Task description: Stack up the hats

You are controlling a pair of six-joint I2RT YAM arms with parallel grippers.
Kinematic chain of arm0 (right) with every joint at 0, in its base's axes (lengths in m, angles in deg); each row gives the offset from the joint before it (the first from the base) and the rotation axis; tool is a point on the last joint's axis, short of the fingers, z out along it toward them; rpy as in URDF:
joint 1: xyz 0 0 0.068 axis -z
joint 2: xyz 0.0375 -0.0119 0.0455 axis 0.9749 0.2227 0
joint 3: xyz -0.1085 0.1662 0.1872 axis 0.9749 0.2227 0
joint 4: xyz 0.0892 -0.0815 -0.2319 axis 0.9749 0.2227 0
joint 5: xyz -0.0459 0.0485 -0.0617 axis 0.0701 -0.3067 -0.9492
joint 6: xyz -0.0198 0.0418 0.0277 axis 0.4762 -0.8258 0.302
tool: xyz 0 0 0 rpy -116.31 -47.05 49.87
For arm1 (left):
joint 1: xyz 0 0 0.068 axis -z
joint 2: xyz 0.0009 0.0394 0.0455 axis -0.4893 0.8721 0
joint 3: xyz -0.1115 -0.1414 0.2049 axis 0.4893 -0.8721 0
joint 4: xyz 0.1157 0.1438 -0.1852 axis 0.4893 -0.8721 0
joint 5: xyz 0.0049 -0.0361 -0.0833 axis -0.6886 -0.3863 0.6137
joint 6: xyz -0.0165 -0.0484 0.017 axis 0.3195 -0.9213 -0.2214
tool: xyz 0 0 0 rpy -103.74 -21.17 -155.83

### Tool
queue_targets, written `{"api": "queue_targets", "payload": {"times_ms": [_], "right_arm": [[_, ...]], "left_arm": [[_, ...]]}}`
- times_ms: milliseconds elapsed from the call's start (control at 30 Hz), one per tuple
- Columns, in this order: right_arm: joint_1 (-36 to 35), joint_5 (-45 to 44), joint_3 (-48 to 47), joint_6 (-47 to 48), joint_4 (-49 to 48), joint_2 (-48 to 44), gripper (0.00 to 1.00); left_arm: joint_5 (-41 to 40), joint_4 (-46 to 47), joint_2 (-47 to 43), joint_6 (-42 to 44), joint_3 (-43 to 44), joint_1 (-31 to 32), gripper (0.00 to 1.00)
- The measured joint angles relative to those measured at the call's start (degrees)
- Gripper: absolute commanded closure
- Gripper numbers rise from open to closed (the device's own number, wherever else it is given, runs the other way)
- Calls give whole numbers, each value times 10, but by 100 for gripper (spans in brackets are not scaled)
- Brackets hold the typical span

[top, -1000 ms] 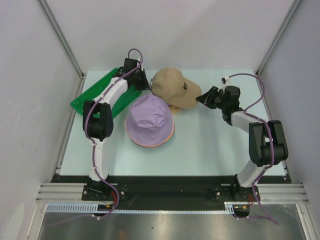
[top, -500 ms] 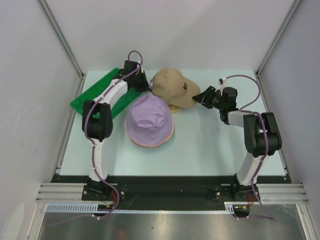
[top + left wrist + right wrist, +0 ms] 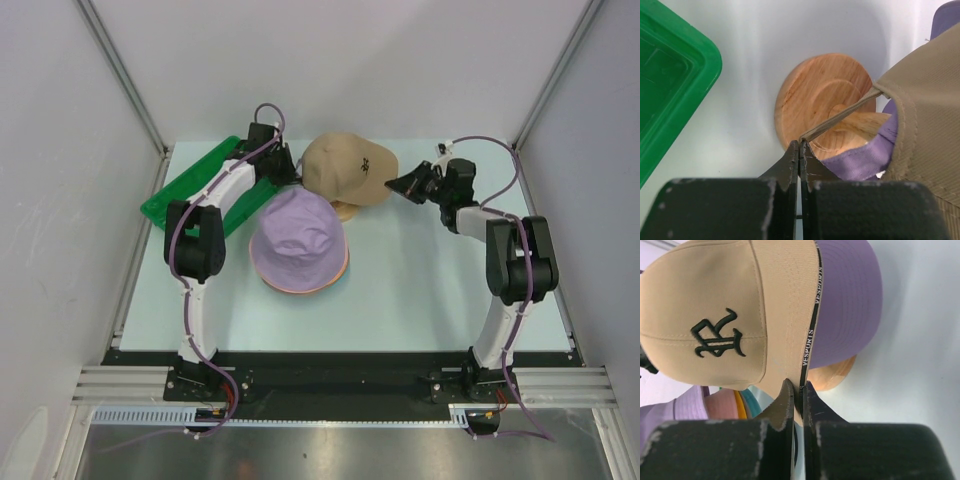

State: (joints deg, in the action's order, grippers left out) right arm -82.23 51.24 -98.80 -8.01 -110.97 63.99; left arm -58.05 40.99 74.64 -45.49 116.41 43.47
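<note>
Since the earlier frame, the right arm has reached farther toward the back of the counter, and the right claw has gone from parted to closed. The tan baseball cap has turned with it, so its brim now lies closer to the crown in the top view. The right wrist view shows the right claw clamped on the brim edge, at the black lettered band; the purple brim beneath is another cap's. The left claw is closed at the opposite side of the cap. In the left wrist view its tips pinch the thin tan strap, which runs taut to the cap's rear opening. The cap is held between both claws above the wooden stand, whose round base rests on the counter. A lavender bucket hat lies nearer the arm bases, crown up, on top of other hats; pink, orange and teal edges show beneath it. A green tray sits at the far left, just beside the left arm.
</note>
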Motion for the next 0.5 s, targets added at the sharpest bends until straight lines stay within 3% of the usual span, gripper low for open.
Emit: {"api": "queue_targets", "payload": {"times_ms": [500], "right_arm": [[3, 7, -134, 23, 208, 59, 100]], "left_arm": [[-16, 2, 0, -16, 0, -2, 100]]}}
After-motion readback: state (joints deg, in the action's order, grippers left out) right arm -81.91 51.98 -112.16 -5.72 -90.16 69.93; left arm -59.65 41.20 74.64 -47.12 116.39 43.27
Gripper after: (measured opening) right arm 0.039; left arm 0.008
